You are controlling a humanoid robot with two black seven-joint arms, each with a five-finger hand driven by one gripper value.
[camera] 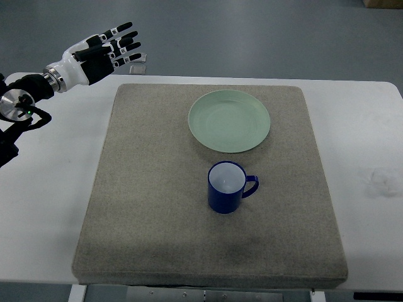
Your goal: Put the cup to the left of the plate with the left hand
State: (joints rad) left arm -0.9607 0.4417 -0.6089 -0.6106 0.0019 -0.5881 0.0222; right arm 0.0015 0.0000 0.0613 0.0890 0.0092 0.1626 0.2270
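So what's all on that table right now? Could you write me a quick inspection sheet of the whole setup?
Surface: white table with a grey mat on it.
Job's things: blue cup upright, handle pointing right, standing just below the green plate, apart from it.
Clutter: nothing seen.
Hands: left hand raised at the far left corner, fingers spread, holding nothing; right hand not in view.
Cables: dark cable by the left arm.
Surroundings: grey floor beyond the table.

A white counter (378, 126) carried a large grey-beige mat (145, 207) that covered most of its top. On the mat stood a pale green plate (229, 120) and, just beside it nearer the camera, an upright blue cup (227, 187).
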